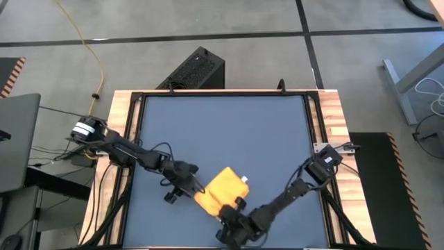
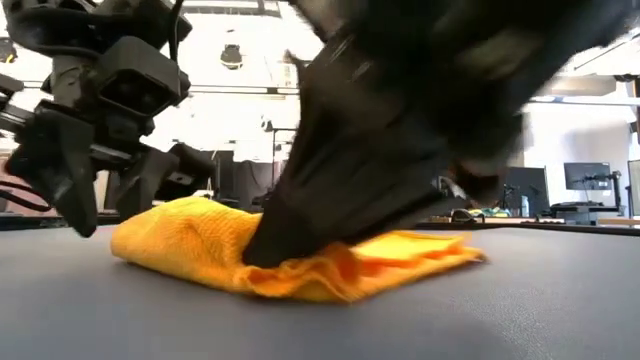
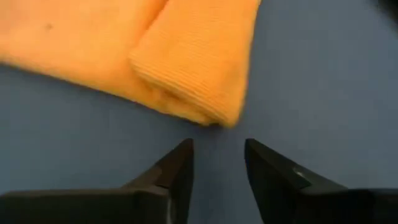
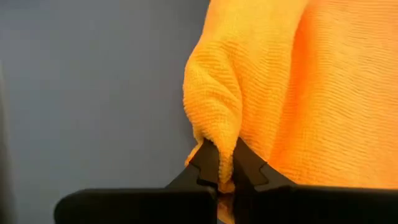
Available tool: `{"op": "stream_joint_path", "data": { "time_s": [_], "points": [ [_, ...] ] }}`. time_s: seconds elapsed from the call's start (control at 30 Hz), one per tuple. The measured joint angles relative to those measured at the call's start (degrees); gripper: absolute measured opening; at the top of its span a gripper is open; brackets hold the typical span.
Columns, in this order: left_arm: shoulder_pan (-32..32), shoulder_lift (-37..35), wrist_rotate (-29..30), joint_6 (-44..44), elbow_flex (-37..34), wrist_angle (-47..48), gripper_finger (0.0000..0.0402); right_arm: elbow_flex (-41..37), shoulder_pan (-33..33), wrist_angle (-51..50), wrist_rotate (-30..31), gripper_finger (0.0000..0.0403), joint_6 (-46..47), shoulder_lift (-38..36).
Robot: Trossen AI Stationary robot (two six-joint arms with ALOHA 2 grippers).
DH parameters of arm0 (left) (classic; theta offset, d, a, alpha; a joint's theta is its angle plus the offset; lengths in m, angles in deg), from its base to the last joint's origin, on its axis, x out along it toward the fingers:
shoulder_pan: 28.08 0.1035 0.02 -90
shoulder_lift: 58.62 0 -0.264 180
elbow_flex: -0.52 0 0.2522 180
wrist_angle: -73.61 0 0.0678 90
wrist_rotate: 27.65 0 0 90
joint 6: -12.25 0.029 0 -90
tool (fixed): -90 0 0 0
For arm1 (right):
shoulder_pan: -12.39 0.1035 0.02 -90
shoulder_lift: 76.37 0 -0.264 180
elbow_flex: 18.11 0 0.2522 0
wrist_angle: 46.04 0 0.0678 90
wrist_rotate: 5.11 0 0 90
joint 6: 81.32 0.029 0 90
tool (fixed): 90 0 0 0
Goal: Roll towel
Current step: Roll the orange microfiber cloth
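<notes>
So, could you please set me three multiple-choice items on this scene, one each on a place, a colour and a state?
1. Where on the table does the towel lie?
A. near the front edge, between the arms
B. at the far edge
C. off the table

2. What colour is the towel?
A. white
B. yellow-orange
C. green

3. What is the right gripper doing?
A. hanging open, clear of the towel
B. resting shut on bare table
C. pinching a fold of towel

Answers: 1 A, the high view shows it there; 2 B, every view shows that colour; 3 C, its wrist view shows cloth between the fingers, while the left gripper stands open beside the towel.
</notes>
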Motion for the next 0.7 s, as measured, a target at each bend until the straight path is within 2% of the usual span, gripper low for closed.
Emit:
{"op": "stream_joint_path", "data": {
  "time_s": [0.07,0.17,0.23,0.3,0.4,0.53,0.6,0.7],
  "points": [
    [-2.27,3.16,-0.47,-4.19,0.48,-5.08,0.0102,0.0,1.39,-0.02,0.05,0.0031,3.36,-0.04],
    [-4.47,7.79,-4.4,-8.32,2.1,-11.59,0.0062,-0.02,2.84,0.14,0.2,0.0031,8.47,-0.03],
    [-5.05,8.86,-8.12,-9.39,3.55,-14.09,0.0042,-0.07,4.1,0.04,1.3,0.0031,11.45,-0.02],
    [-5.47,8.32,-9.42,-9.34,4.24,-13.95,0.0031,-0.15,5.98,-0.75,4.12,0.0031,13.85,0.03],
    [-5.99,4.93,-6.28,-8.73,3.96,-8.84,0.0026,-0.15,8.26,-3.75,7.88,0.0031,18.15,0.12],
    [-7.71,-1.12,0.27,-6.23,3.92,-1.97,0.0025,-0.15,9.74,-8.27,9.35,0.0031,23.96,0.13],
    [-10.55,-2.72,2.8,-3.22,3.93,-5.82,0.0026,-0.13,10.03,-8.83,9.7,0.0031,24.44,0.13],
    [-15.99,-1.8,5.88,8.36,4.1,-17.98,0.0033,-0.13,9.89,-8.88,9.73,0.0031,23.92,0.13]
  ]
}}
